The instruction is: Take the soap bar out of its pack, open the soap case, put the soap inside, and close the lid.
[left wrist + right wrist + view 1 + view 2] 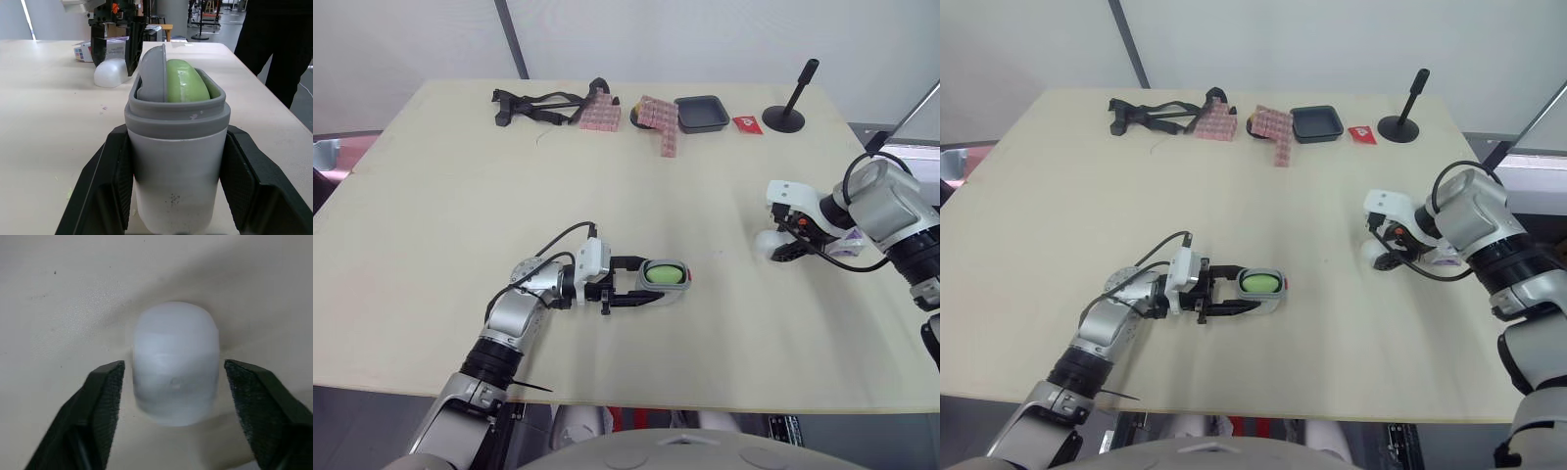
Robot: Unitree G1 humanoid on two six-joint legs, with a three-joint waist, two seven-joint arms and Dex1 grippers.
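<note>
**Hazards.**
- The right gripper (173, 396) stands released, its fingers either side of the white lid (175, 347) and clear of it. The lid is domed and smooth. In the inspector's judgement, a closure off centre could squeeze it out sideways across the table (460, 196).
- The lid lies well apart from the soap case (176, 166), so it must be carried across. A light hold could let it tilt or drop on the way.
- The left gripper (648, 282) is clenched on the case, one finger on each side wall, and the case lies on the table. If the lid is pressed on at an angle, the case may twist in that hold or slide.
- The soap (183, 81) rises a little above the case rim, and a gray inner plate (151, 73) stands on edge beside it. Either could foul the lid and stop it seating. Forcing it would risk a false closure.
- The soap pack (850, 243) lies just beside the right arm, which could sweep it along.

**Containers.**
- Soap case: open, holding the green soap bar and the gray plate.
- Lid: off, resting dome upward on the table, between the right gripper's fingers.
- Soap pack: whether anything is left inside cannot be told. Since the bar sits in the case, the pack is judged spent.
</note>
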